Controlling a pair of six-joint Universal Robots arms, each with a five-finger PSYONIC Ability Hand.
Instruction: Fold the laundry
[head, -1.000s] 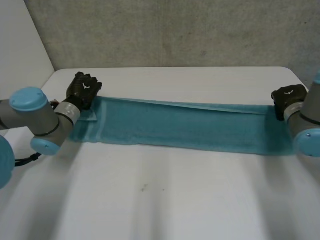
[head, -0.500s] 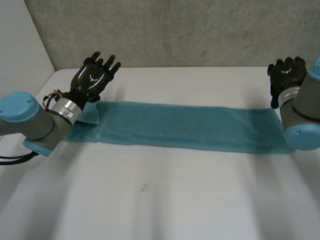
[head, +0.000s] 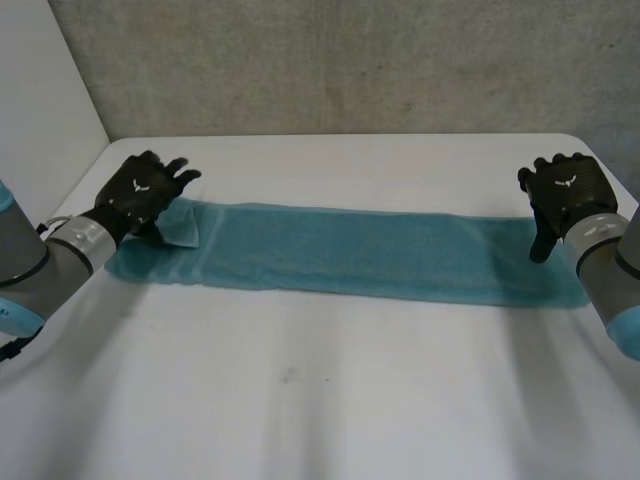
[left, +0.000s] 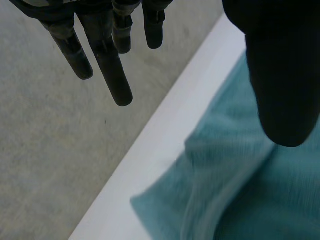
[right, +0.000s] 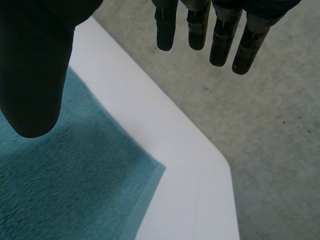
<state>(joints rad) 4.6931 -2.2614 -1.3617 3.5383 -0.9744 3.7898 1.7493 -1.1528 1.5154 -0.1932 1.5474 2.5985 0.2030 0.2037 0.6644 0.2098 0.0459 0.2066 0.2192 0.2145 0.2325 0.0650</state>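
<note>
Long teal terry towel (head: 360, 262) lies in a flat strip; left hand (head: 142, 190) and right hand (head: 565, 190) hover empty, fingers straight, over its ends, so the next fold likely requires gripping an end.

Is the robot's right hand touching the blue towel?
Cannot tell. In the right wrist view the right hand is open, fingers clear of the towel, but its thumb overlaps the cloth with no visible gap.

A white table (head: 330, 400) with rounded far corners fills the foreground, evenly lit, with soft shading across its top. Beyond its far edge is a grey, speckled, concrete-like surface (head: 350, 60). A plain white panel (head: 40, 70) stands at the far left.
</note>
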